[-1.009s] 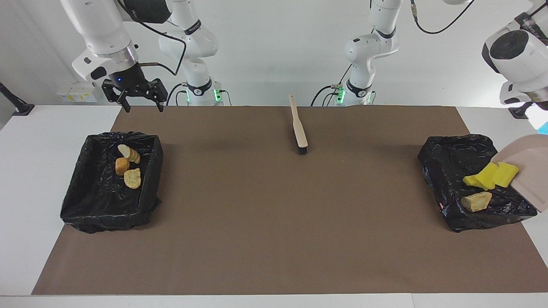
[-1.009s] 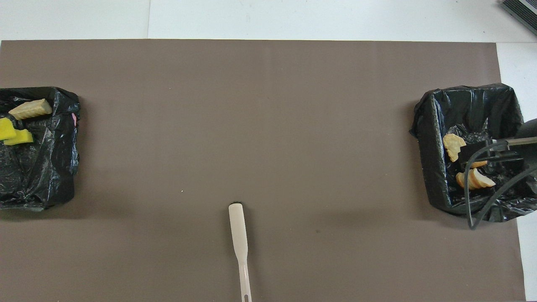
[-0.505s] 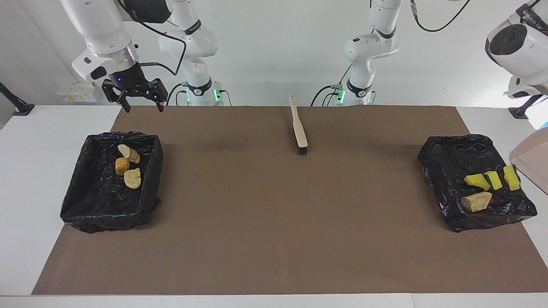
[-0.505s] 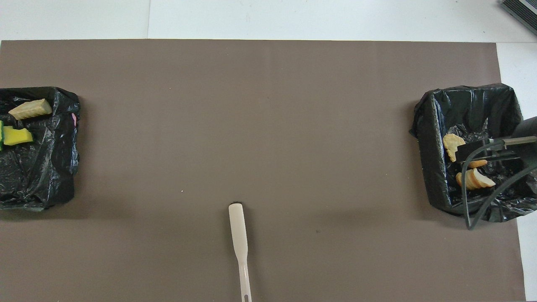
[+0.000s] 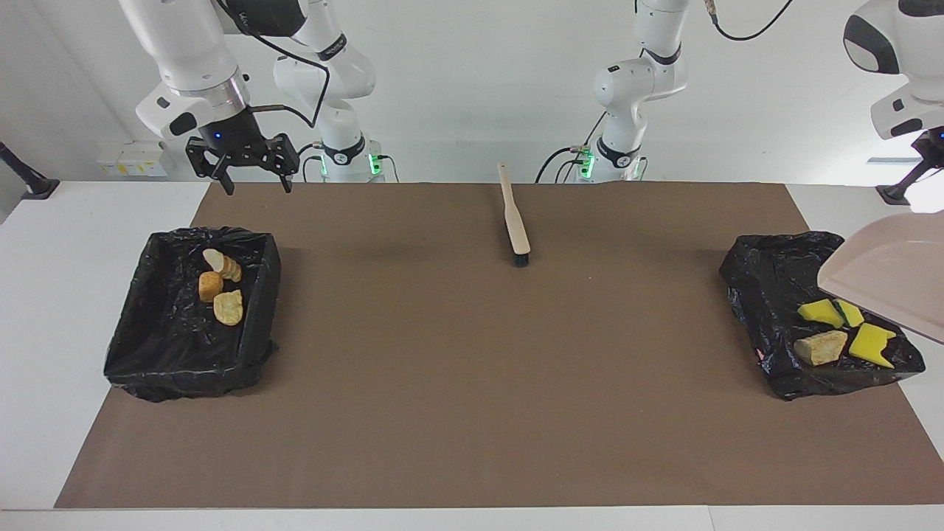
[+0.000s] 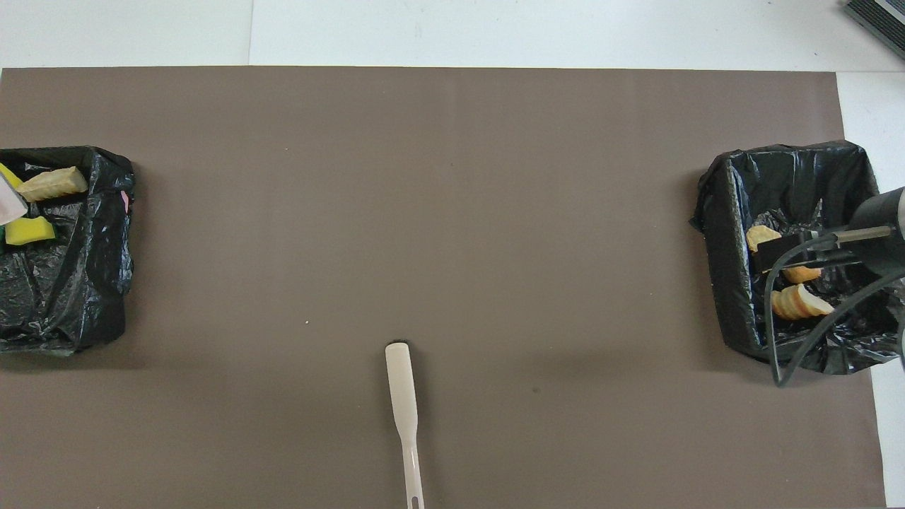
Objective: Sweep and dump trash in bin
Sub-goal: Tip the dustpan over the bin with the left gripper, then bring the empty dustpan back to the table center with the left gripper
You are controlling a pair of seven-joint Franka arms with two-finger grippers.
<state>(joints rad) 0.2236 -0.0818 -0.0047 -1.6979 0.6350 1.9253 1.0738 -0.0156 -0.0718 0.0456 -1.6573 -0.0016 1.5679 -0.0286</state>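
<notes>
A: Whereabouts of the trash?

B: All binned, by the look of it. Three yellow sponge pieces [image 5: 870,344] and a tan lump [image 5: 820,346] in the bin at the left arm's end [image 5: 767,295]. Three bread lumps [image 5: 220,286] in the bin at the right arm's end [image 5: 169,354].

A: And the hands?

B: Left hand [image 5: 934,147] half cut off at the edge of the facing view, partly closed, judged to be gripping the dustpan [image 5: 885,284] by a handle out of sight. Right hand [image 5: 258,184] wide and empty, waiting above the bin at its own end.

A: Advice for finishing the dump well?

B: Hold the pan's lip over the liner, tipped down, and shake gently to shed any clinging scrap. Avoid snagging the loose black plastic. Then level out, lift straight up, and set down on the desk near the brush [image 5: 514,217], well apart from both bins.
</notes>
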